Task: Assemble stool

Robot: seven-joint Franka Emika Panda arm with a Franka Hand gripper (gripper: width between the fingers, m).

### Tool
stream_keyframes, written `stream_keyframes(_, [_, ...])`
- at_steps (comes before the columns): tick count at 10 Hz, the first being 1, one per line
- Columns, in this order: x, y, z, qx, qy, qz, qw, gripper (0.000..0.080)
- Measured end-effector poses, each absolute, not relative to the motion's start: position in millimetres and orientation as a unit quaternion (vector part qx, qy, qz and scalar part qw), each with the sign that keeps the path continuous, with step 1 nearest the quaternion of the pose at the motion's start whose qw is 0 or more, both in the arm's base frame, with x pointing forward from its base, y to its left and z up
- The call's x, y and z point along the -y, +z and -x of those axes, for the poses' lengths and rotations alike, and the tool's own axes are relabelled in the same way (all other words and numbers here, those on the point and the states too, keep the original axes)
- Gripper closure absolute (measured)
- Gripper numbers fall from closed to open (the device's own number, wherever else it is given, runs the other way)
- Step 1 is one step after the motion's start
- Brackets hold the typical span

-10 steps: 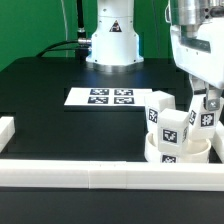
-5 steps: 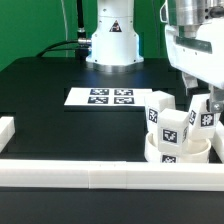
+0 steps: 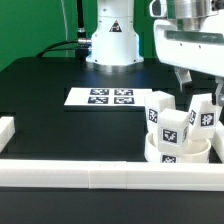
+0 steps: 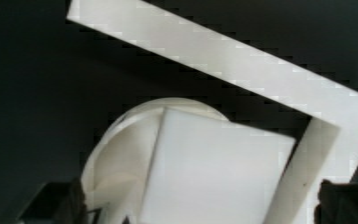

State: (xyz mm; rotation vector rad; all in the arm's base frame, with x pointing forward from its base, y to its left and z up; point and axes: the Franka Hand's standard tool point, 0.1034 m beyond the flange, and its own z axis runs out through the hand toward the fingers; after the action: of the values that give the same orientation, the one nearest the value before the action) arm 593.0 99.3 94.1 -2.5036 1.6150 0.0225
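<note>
The stool's round white seat [image 3: 152,153] lies at the exterior view's lower right, against the front rail. Three tagged white legs stand on it: one at the back left [image 3: 158,109], one in front [image 3: 172,131], one on the right [image 3: 205,116]. My gripper [image 3: 200,88] hangs just above the right leg, open and holding nothing. In the wrist view the seat's rim [image 4: 126,150] and a leg block [image 4: 229,165] fill the space under the gripper [image 4: 206,205]. Its dark fingertips [image 4: 51,203] sit far apart at the picture's corners.
A low white rail [image 3: 90,172] runs along the table's front, with a short piece [image 3: 6,128] at the exterior view's left. It also shows in the wrist view [image 4: 211,50]. The marker board [image 3: 103,97] lies mid-table. The arm's base [image 3: 110,40] stands behind it.
My gripper has let go of the right leg. The leg stays standing on the seat.
</note>
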Motion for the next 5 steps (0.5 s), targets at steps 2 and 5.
stream_keyframes(2, [-100.0,95.8,-592.3,-0.442,0.004,0.894,0.074,0.0150])
stream_keyframes(5, [-99.2,104.2,-597.1,-0.310,-0.006,0.949,0.064,0.0150])
